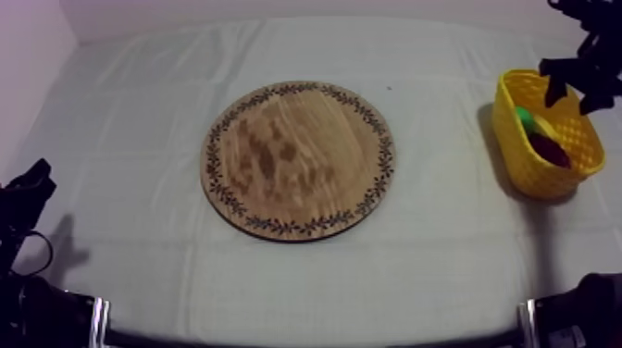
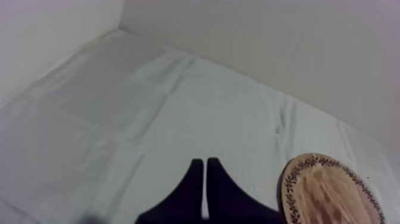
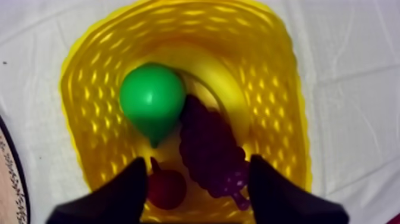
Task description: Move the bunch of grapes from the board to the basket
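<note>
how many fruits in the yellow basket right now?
4, all in the yellow basket: a pear by one wall, the bunch of grapes next to it, a small red fruit beside the grapes, and a banana. Anything beneath them would be hidden.

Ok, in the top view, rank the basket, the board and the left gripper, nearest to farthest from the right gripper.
1. Basket, directly under the right gripper, at the right side.
2. Board, in the middle.
3. Left gripper, low at the far left edge.
</note>
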Tool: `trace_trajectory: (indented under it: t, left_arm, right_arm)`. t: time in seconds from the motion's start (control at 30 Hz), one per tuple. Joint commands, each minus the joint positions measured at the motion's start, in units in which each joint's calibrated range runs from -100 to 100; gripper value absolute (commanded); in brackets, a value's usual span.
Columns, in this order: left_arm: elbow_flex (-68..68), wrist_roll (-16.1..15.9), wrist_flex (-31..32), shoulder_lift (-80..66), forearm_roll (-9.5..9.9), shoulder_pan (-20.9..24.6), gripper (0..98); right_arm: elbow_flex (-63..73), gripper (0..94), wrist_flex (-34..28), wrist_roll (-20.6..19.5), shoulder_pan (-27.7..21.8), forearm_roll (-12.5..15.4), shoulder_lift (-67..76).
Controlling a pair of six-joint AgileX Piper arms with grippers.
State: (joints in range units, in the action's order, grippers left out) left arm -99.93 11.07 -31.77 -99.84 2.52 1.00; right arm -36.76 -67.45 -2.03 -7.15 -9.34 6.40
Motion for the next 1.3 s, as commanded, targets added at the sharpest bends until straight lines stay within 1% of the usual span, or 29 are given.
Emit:
trace_trajectory:
  t: [0.0, 0.1, 0.23, 0.37, 0.43, 0.57, 0.67, 0.8, 0.87, 0.97, 1.1, 1.2, 1.27]
  left_arm:
    - [0.04, -0.01, 0.08, 0.02, -0.01, -0.02, 0.0]
    - [0.04, -0.01, 0.08, 0.02, -0.01, -0.02, 0.0]
    - [0.04, -0.01, 0.08, 0.02, -0.01, -0.02, 0.0]
    - [0.04, -0.01, 0.08, 0.02, -0.01, -0.02, 0.0]
    - [0.04, -0.01, 0.08, 0.02, -0.01, -0.02, 0.0]
    - [0.04, -0.01, 0.08, 0.02, -0.01, -0.02, 0.0]
    - [0.04, -0.01, 0.08, 0.02, -0.01, -0.02, 0.0]
    - [0.04, -0.01, 0.08, 0.02, -0.01, -0.02, 0.0]
    - [0.04, -0.01, 0.08, 0.02, -0.01, -0.02, 0.0]
    - [0.04, -0.01, 0.08, 0.02, -0.01, -0.02, 0.0]
    - [0.04, -0.01, 0.08, 0.02, -0.01, -0.02, 0.0]
    - [0.04, -0.01, 0.08, 0.02, -0.01, -0.02, 0.0]
    - [0.04, -0.01, 0.08, 0.02, -0.01, -0.02, 0.0]
  right_arm:
    - [-7.95, 37.2, 6.01, -0.68, 0.46, -0.26, 8.1]
    - [-14.16, 27.7, 9.82, -0.66, 1.7, -0.44, 15.24]
    - [-21.89, 16.7, 13.81, 1.2, 3.03, 0.57, 24.71]
    - [-28.96, 5.9, 18.74, 3.3, 2.67, 2.68, 33.8]
    - [-32.04, 3.1, 20.64, 4.82, 2.39, 3.92, 38.08]
    - [-38.14, 1.1, 23.96, 6.72, 3.03, 5.0, 45.99]
    - [-42.47, 0.7, 26.17, 6.71, 3.85, 4.86, 51.48]
    - [-47.18, 0.5, 27.25, 5.72, 4.85, 5.03, 58.87]
    - [-49.14, 0.5, 27.43, 5.92, 4.67, 6.36, 63.27]
    - [-51.56, 0.5, 27.52, 6.93, 4.05, 9.14, 69.62]
    - [-54.77, 0.5, 27.57, 7.89, 4.05, 11.2, 75.1]
    - [-57.6, 0.5, 27.51, 10.02, 3.75, 12.82, 78.59]
    - [-59.06, 0.5, 27.15, 10.44, 3.7, 13.28, 80.81]
